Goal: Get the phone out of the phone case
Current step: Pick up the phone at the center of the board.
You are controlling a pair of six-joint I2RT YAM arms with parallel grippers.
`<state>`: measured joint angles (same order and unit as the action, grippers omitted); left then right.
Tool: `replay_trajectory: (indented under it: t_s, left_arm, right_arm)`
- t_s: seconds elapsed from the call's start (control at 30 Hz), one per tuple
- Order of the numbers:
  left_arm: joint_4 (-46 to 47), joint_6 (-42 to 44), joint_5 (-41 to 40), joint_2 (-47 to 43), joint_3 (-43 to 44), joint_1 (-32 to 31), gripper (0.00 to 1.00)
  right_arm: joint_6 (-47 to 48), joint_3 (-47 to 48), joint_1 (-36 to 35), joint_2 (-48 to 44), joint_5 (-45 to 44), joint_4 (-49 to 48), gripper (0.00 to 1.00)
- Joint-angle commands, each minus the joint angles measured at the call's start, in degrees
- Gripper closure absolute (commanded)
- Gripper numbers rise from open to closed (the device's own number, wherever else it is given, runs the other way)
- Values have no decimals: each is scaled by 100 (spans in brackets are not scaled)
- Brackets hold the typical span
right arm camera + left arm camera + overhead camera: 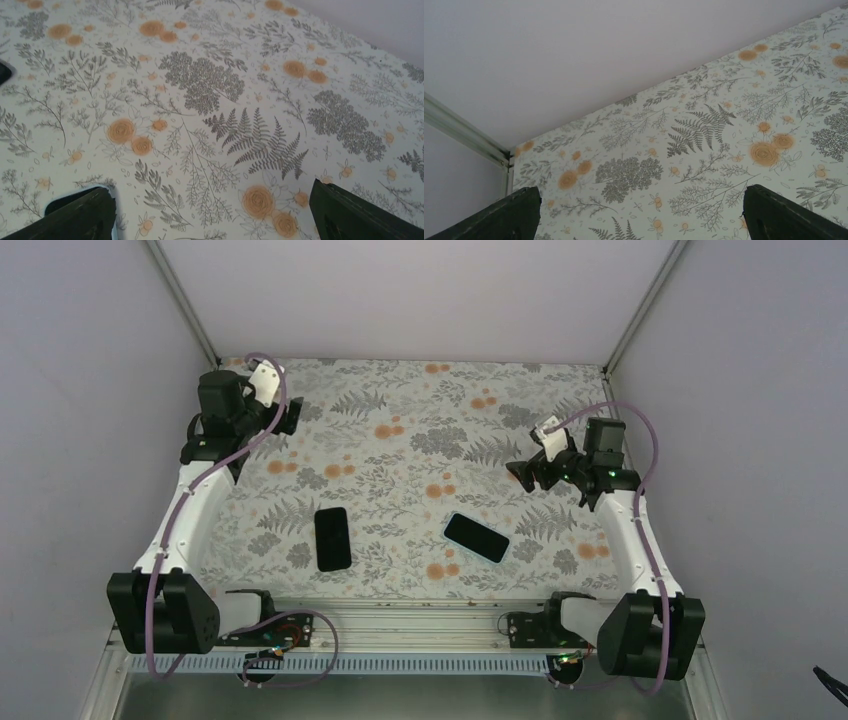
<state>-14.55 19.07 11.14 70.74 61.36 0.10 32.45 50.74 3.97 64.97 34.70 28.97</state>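
A black slab (332,538) lies flat left of the table's middle; I cannot tell whether it is a phone or a case. A second dark phone with a pale rim (476,537) lies angled to its right. My left gripper (291,418) is open and empty at the far left, well away from both. My right gripper (527,473) is open and empty, beyond and to the right of the pale-rimmed phone. In the right wrist view the fingers (75,215) stand wide apart over bare cloth, and a pale rim (114,220) shows beside the left finger. The left wrist view shows only cloth between its fingers (499,217).
The floral tablecloth (420,430) covers the table, with pale walls on three sides and a metal rail (400,625) along the near edge. A dark object's corner (3,73) shows at the left edge of the right wrist view.
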Motion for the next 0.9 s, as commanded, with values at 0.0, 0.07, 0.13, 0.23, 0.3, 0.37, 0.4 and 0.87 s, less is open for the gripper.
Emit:
replay_trajectory:
  t_s: [0.0,0.07,0.13,0.23,0.3,0.37,0.4,0.87]
  left_arm:
    - [-199,74,-41,-190,221,-32,0]
    - [-279,91,-25,-175,263,-33,0]
    - [-332,99,-11,-170,271,-34,0]
    - [-338,138,40,-190,224,-39,0]
    - [-321,164,112,-182,166,-41,0]
    - [-312,169,154,-152,148,-41,0]
    - [-323,167,152,-127,142,-37,0]
    - [-392,327,28,-37,14,-38,0]
  right_arm:
    - [320,-17,-105,-90,-298,312,0]
    - [466,-12,-163,-101,-318,481,0]
    - [705,4,-346,-76,-372,822,0]
    - [881,-113,-1316,-50,-1225,1201,0]
    - [843,-294,-1952,-38,-1788,1268,0]
    - [794,-373,-2422,104,-2109,1422,0]
    - [745,-374,-2617,228,-2252,1513,0]
    - [119,-333,-3373,1927,-2578,1820,0]
